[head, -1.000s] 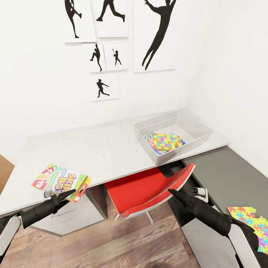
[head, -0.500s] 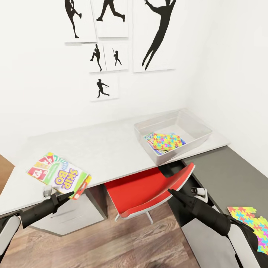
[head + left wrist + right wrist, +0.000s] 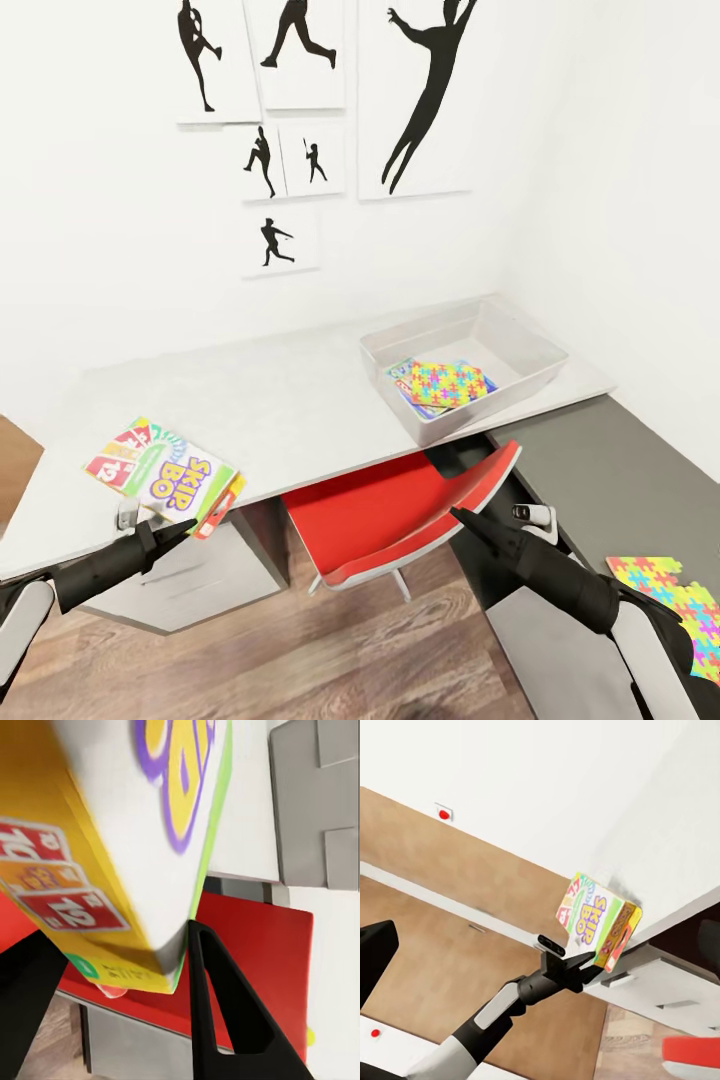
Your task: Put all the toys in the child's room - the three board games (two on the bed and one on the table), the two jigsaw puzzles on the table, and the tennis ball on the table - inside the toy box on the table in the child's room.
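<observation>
Skip-Bo game (image 3: 165,476), gripped by left jaws (image 3: 190,522) over the worktop's (image 3: 290,400) near-left edge; right jaws' (image 3: 458,516) state unclear; two puzzles, one (image 3: 446,381) in the toy box (image 3: 520,345), one (image 3: 680,615) near right.

The Skip-Bo board game (image 3: 165,476) has a white face with yellow letters outlined in purple, a green border, red number cards printed at one end and an orange-yellow side edge. The toy box (image 3: 462,368) is translucent grey; in it lies a jigsaw puzzle (image 3: 447,381) in a yellow, pink, blue and green mosaic, over what may be a blue-edged box. A second jigsaw puzzle (image 3: 680,610) shows the same mosaic on the dark grey section. The table (image 3: 290,400) top is pale grey, the chair (image 3: 400,515) red with a white edge, the floor brown wood plank, the wall pictures (image 3: 415,95) black silhouettes on white.
</observation>
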Controlling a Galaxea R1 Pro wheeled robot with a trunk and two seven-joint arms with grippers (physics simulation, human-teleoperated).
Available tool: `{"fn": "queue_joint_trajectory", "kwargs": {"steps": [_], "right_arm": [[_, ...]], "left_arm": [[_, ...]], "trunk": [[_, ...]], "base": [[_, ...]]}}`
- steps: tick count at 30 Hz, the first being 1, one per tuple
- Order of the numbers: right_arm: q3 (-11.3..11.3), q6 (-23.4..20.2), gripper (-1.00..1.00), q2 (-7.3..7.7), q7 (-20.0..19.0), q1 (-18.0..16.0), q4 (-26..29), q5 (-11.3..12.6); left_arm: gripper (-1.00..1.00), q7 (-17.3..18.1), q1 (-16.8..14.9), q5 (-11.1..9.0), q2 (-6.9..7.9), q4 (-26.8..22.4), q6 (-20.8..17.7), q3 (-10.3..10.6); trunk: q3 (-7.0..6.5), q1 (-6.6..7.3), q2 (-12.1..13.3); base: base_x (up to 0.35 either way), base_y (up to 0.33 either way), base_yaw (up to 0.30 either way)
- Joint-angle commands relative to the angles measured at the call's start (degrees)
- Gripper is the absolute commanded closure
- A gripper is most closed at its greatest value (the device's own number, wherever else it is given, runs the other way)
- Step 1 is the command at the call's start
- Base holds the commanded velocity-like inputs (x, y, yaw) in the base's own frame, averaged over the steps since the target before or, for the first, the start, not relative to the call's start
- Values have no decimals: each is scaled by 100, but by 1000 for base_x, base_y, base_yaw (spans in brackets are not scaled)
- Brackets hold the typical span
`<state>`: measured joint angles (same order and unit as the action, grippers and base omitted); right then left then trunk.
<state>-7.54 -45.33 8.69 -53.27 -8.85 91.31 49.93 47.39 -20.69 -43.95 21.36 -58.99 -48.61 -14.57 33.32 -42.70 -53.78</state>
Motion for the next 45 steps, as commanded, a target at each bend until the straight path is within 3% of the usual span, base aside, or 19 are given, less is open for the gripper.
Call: {"fn": "queue_joint_trajectory", "kwargs": {"steps": [1,25,30,35,39,41,45], "right_arm": [[-2,-29,-100,1,-6,-3,0,17],[0,-27,-100,1,-7,-3,0,9],[-24,7,-100,1,-1,-3,-3,6],[-36,480,-100,8,3,9,-8,7],[-36,620,-100,9,4,28,-8,8],[-37,637,-100,9,9,30,-8,8],[-28,642,-100,9,55,32,-10,8]], "left_arm": [[100,16,-1,17,0,1,-17,-5],[100,20,-3,18,34,-68,-50,-3],[100,140,-5,3,388,-271,-254,-2],[100,335,-1,16,555,-616,-759,6],[100,437,3,4,683,-883,-1078,17],[100,646,3,-1,794,-937,-1126,30],[100,1430,3,38,971,-968,-1139,39]], "trunk": [[-14,22,38],[-445,549,1001],[-534,659,1201],[-624,769,1402],[-696,857,1562],[-732,901,1642],[-804,989,1803]], "base": [[0,0,0],[0,0,0],[0,0,0],[0,0,0],[0,0,0],[0,0,0],[0,0,0]]}}
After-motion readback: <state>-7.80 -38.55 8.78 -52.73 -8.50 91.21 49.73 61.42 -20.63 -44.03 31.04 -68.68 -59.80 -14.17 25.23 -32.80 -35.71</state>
